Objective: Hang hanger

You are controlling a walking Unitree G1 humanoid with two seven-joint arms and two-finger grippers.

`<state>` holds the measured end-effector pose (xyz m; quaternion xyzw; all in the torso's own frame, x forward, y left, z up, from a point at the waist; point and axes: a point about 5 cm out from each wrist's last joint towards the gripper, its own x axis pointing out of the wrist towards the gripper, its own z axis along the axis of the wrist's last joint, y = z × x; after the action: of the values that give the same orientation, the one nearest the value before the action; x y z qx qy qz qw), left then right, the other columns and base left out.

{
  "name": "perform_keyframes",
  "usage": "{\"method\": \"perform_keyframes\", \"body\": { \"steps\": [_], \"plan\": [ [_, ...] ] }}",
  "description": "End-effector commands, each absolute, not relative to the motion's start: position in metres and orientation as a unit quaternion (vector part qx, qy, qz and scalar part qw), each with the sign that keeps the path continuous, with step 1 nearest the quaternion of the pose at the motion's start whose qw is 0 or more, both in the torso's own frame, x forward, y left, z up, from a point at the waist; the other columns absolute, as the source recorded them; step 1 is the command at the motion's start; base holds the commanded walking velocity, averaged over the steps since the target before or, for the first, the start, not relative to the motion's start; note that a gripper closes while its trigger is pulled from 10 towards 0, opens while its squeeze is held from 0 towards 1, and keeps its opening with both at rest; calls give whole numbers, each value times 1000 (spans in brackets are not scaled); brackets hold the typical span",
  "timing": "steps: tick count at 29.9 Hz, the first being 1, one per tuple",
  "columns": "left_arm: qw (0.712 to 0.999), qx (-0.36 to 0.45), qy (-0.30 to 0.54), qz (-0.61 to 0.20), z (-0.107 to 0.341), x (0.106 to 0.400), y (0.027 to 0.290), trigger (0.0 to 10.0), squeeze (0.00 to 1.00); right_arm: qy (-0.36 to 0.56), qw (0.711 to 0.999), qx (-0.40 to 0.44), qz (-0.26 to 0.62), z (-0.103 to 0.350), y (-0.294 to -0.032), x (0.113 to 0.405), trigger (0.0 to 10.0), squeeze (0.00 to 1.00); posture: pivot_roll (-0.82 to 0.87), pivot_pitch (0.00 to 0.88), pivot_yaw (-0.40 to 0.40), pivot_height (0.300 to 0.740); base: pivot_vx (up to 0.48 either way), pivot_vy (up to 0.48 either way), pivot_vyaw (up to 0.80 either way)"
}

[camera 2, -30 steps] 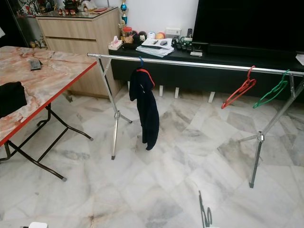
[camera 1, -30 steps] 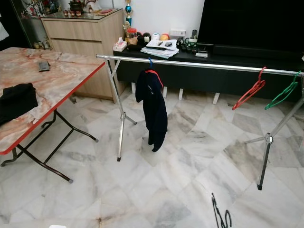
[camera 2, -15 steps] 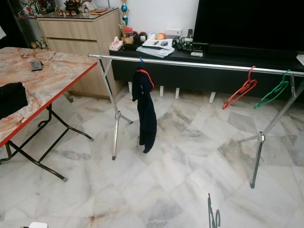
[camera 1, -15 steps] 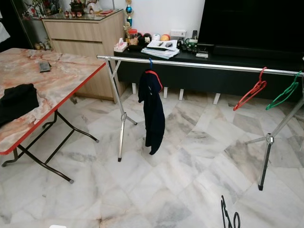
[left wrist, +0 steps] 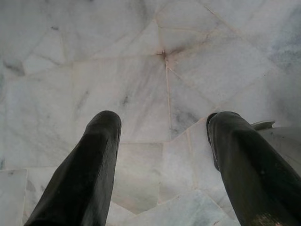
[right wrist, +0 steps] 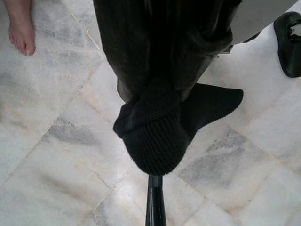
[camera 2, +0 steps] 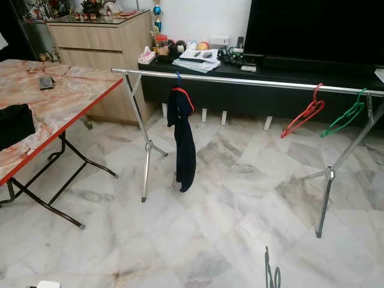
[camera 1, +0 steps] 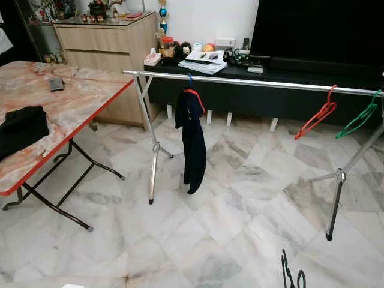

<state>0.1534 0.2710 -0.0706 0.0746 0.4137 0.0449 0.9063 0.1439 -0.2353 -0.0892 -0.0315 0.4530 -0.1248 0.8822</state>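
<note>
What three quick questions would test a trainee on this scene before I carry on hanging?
1. True or false: the green hanger carries clothing.
2. How many hangers are in view on the rail? A) two B) three C) five
3. Fill in: the black cloth lies on the ___.

Key: 1 false, it hangs bare. 2 B. 3 table.
</note>
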Motion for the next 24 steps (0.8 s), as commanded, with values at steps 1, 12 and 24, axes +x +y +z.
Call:
{"method": "perform_keyframes", "body": {
  "steps": [1, 12, 24],
  "plan": [
    [901, 76, 426, 43, -73, 147, 272, 10000, 0, 457, 879, -25, -134, -90, -239, 140, 0, 0, 60, 0, 17, 740, 0, 0, 0],
    [899, 76, 430, 42, -74, 145, 272, 10000, 0, 458, 878, -24, -136, -90, -240, 139, 0, 0, 56, 0, 17, 740, 0, 0, 0],
    [896, 79, 435, 43, -77, 140, 271, 10000, 0, 375, 919, -51, -110, -66, -230, 194, 10000, 0, 53, 0, 24, 740, 0, 0, 0]
  ]
}}
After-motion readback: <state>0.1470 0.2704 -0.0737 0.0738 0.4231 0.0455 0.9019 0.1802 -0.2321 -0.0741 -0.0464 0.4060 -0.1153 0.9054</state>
